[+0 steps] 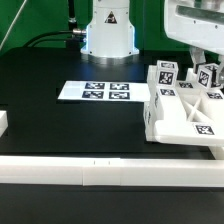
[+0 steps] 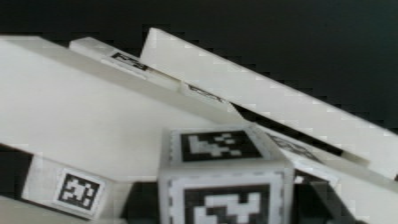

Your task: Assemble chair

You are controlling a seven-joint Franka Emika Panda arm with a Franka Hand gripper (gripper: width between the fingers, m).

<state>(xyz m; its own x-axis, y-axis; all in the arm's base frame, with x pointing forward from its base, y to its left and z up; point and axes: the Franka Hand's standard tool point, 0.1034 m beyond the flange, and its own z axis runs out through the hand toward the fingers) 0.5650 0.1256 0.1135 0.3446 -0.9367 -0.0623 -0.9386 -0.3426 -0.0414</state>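
Observation:
The chair's white tagged parts are grouped at the exterior view's right: a chunky seat block [image 1: 178,120] with an X-braced side frame [image 1: 192,98] against it. A small tagged cube [image 1: 167,70] stands at their far edge. My gripper [image 1: 207,68] comes down from the upper right over these parts. In the wrist view my gripper [image 2: 228,196] is shut on a second small cube [image 2: 228,150], with a dark finger [image 2: 317,186] pressed against each of its sides. Under the cube lie white chair panels [image 2: 125,115] with tags. I cannot tell whether the cube touches them.
The marker board [image 1: 95,91] lies flat on the black table near the middle. A long low white rail [image 1: 90,172] runs along the front edge, and a short white piece [image 1: 3,122] sits at the left edge. The robot base [image 1: 108,35] stands at the back.

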